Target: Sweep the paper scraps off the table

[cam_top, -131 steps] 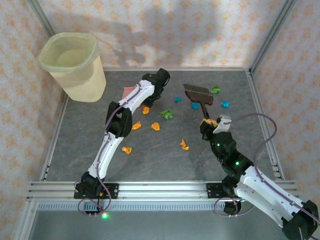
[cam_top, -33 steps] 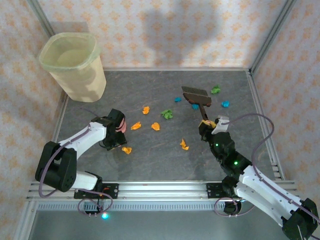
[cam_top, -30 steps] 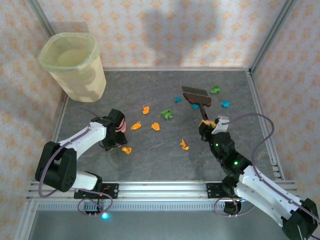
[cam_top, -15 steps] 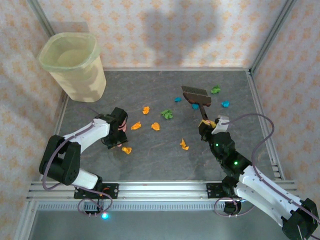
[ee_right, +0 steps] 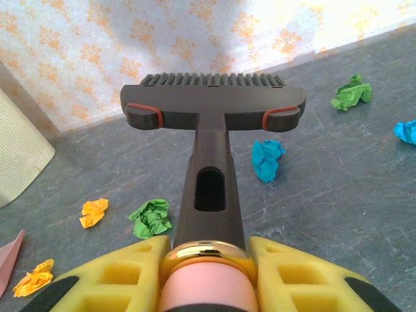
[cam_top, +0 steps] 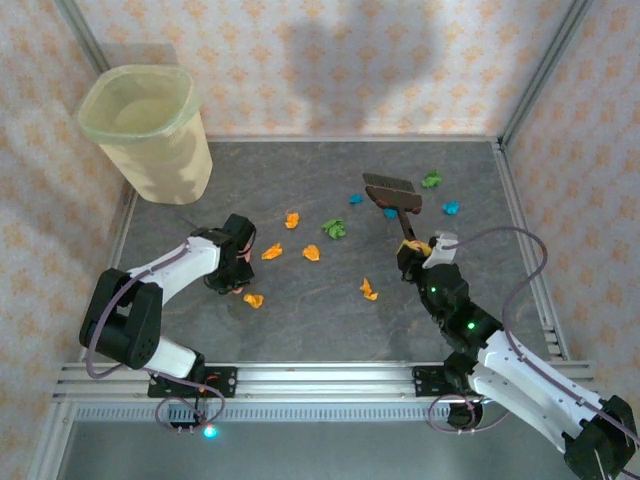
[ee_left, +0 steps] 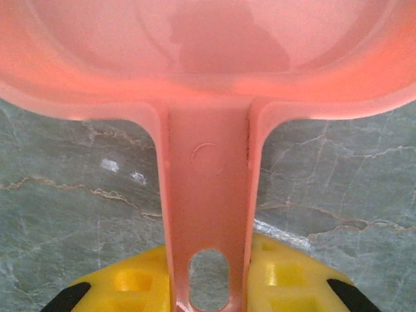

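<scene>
The left pincer (ee_left: pixel 208 289) is closed narrow on the handle of the pink dustpan (ee_left: pixel 208 58). The right pincer (ee_right: pixel 208 273) clamps the brush (ee_right: pixel 214 104), its head toward 11 o'clock. Paper scraps (cam_top: pixel 311 252) lie scattered on the tabletop (cam_top: pixel 300 330) between them, one orange wad at the left pincer's 5 o'clock. A bin (cam_top: pixel 150 130) stands at its 11 o'clock.

The dustpan (ee_left: pixel 208 65) is smooth, glossy pink plastic; the table (ee_left: pixel 65 214) matt, stone-veined; the scraps (ee_right: pixel 151 218) crumpled paper; the brush (ee_right: pixel 214 104) dark matt plastic.
</scene>
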